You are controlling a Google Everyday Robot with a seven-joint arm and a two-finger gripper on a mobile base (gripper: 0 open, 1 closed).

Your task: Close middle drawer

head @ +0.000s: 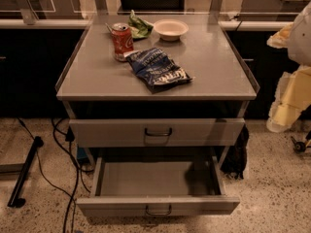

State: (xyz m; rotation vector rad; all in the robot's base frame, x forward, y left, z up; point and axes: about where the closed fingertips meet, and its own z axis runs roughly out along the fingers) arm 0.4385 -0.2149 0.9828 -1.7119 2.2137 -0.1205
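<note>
The middle drawer (pixel 121 181) is pulled far out toward me. Its plain grey tray holds nothing, and its low front panel (pixel 97 206) carries a small dark loop handle (pixel 158 210). Above it the top drawer (pixel 107 131) is pushed in, with its own dark handle (pixel 158 132). The lowest drawer is hidden below the open one. My arm comes in at the right edge, and the gripper (pixel 281 118) hangs beside the cabinet higher than its top. It is well to the right of the open drawer and touches nothing.
On the grey cabinet top (pixel 97 81) are a red soda can (pixel 122 40), a blue chip bag (pixel 158 68), a white bowl (pixel 170 29) and a green bag (pixel 140 25). Black cables (pixel 68 178) and a stand leg (pixel 24 174) lie on the floor at left. A dark bag (pixel 236 154) sits at right.
</note>
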